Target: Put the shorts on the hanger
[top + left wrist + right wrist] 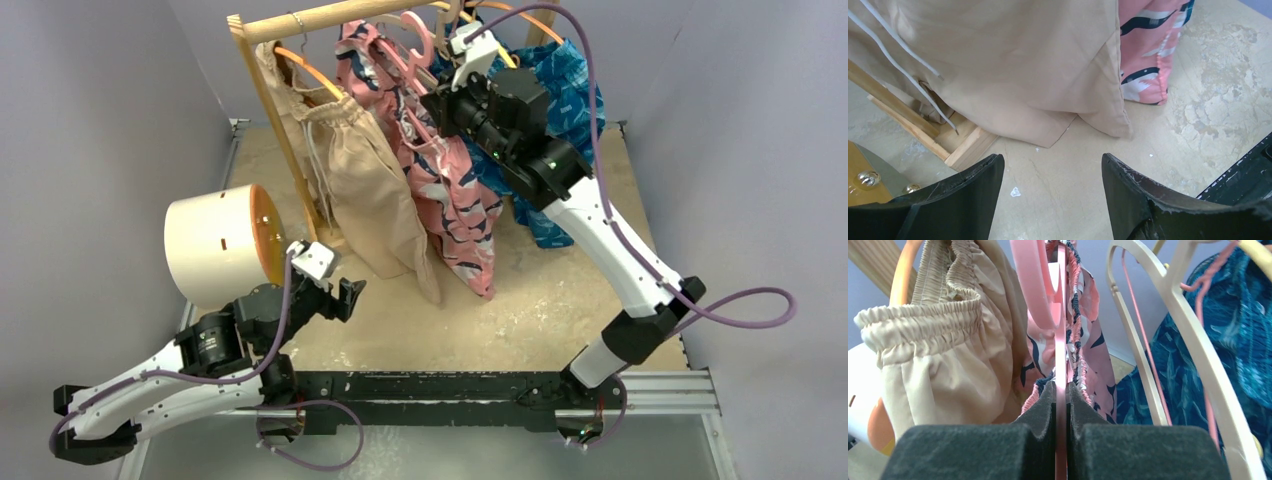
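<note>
Up at the rack, the shorts are hanging on the hanger, between the beige pair and blue pair. Right gripper is pinching the hanger tight; left gripper is hovering low, spread wide, empty.

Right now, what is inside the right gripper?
The pink hanger, seen edge-on, is pinched inside the right gripper. The shorts hang on both sides of it. The hanger stays in view between the pads lower down.
</note>
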Tool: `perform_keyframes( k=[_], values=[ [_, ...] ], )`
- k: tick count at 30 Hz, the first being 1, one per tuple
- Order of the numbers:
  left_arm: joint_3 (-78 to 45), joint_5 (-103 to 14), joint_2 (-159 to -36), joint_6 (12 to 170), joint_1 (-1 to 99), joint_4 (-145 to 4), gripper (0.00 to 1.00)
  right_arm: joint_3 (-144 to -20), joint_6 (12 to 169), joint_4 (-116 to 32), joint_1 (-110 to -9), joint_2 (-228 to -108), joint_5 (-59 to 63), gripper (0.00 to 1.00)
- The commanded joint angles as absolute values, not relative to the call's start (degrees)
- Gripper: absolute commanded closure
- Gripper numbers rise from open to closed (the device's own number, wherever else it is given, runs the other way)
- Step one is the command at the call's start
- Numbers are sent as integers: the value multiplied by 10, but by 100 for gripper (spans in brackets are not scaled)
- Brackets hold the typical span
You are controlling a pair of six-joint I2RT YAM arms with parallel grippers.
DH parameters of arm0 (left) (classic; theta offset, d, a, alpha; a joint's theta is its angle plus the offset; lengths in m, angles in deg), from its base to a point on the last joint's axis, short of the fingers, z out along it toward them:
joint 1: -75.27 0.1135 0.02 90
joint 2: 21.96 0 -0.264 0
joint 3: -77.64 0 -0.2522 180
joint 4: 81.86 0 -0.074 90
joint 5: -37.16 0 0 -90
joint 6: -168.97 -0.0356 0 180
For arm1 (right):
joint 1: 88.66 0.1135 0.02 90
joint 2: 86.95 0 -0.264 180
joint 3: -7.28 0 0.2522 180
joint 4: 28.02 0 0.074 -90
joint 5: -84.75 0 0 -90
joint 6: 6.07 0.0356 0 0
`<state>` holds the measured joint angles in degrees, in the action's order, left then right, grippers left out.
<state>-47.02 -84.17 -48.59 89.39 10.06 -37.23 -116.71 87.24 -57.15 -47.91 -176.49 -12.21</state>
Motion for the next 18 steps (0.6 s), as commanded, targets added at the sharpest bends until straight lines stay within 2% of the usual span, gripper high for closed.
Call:
perform_keyframes(
  k=[1, 18],
  values=[
    [-472, -835, -471, 898, 103, -404, 29, -1224, 860, -446, -479, -1777, -99, 100],
    [-474, -836, -460, 891, 103, -404, 29, -1283, 834, -353, -433, -1871, -132, 100]
  ],
)
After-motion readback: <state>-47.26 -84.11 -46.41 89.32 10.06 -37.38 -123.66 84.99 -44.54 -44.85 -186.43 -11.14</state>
